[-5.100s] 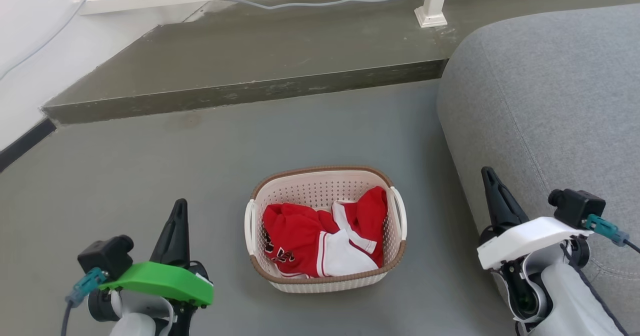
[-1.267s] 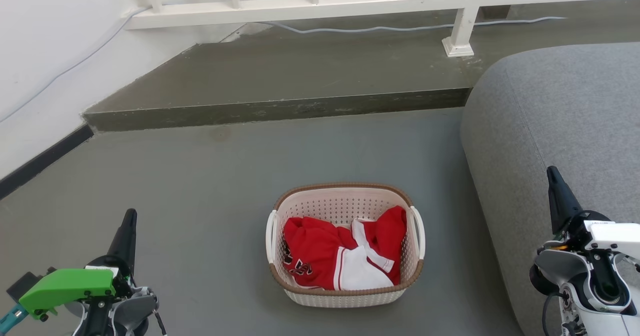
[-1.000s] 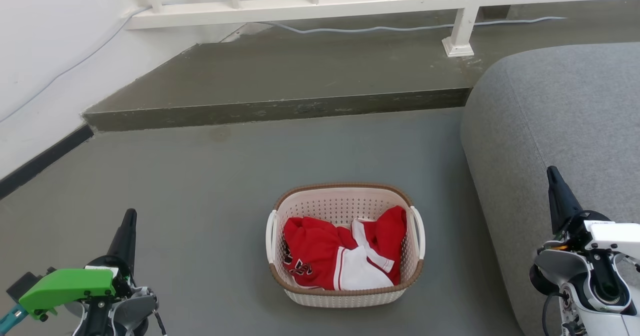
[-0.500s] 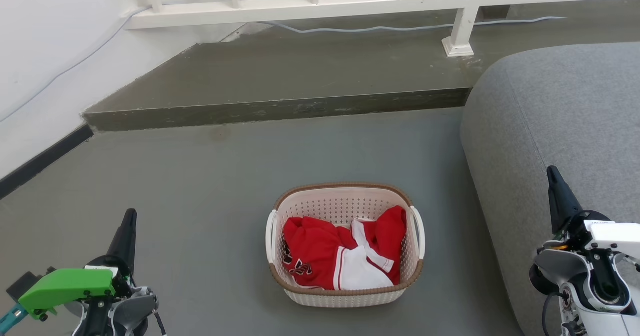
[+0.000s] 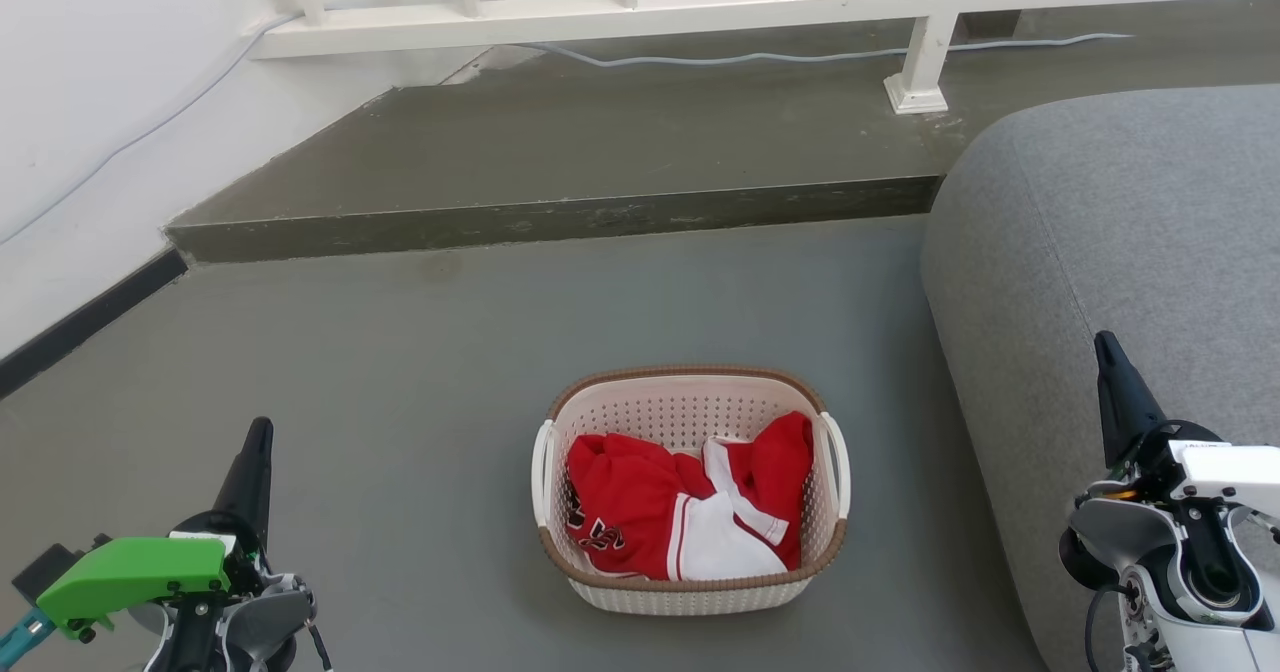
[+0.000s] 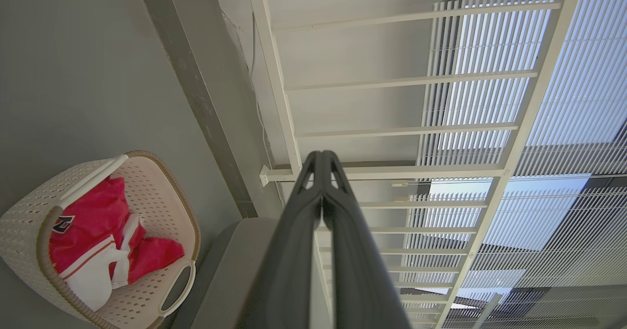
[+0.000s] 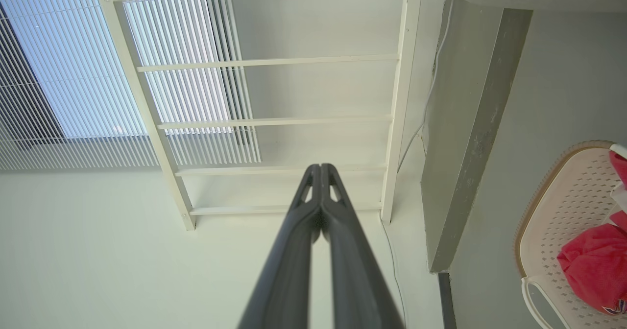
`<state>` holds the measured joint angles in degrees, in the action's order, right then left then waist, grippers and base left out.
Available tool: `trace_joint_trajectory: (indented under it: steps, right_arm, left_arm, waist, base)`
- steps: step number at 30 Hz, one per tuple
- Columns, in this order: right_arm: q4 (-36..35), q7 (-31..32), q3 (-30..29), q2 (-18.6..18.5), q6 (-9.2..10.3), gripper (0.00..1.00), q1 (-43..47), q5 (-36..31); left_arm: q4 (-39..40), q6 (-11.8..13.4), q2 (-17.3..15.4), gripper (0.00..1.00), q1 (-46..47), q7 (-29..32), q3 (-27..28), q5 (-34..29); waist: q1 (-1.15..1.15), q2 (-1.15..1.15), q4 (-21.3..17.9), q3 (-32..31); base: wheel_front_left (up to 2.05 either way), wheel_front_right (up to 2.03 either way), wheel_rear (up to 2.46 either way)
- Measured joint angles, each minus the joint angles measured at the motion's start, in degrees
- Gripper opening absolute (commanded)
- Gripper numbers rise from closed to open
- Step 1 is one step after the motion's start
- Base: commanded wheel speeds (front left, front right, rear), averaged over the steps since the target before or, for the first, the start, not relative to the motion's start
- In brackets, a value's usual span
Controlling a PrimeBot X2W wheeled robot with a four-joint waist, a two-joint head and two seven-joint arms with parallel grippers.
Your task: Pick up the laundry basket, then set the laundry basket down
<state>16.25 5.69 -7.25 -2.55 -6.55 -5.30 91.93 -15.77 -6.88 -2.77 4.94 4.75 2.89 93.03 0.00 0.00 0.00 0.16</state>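
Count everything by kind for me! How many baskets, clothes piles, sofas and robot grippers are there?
Laundry basket: 1
Pile of red and white clothes: 1
Grey sofa: 1
Left gripper and right gripper: 2
Total: 5

The laundry basket (image 5: 690, 414), cream-white and perforated, with a brown woven-look rim and a white loop handle at its left and right ends, is seen upright on the grey floor (image 5: 400, 372), near and centred, left of the grey sofa (image 5: 1100, 232). Red-and-white clothing (image 5: 640, 502) is held inside.
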Motion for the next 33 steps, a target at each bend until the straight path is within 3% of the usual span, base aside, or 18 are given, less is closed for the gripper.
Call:
trace_joint_trajectory:
  steps: [33]
  right_arm:
    - [-0.1, 0.0, 0.0, 0.0, 0.0, 0.0, 0.0, 0.0]
  left_arm:
    - [0.0, 0.0, 0.0, 0.0, 0.0, 0.1, 0.1, 0.0]
  waist:
    - [0.0, 0.0, 0.0, 0.0]
  base:
    - [0.0, 0.0, 0.0]
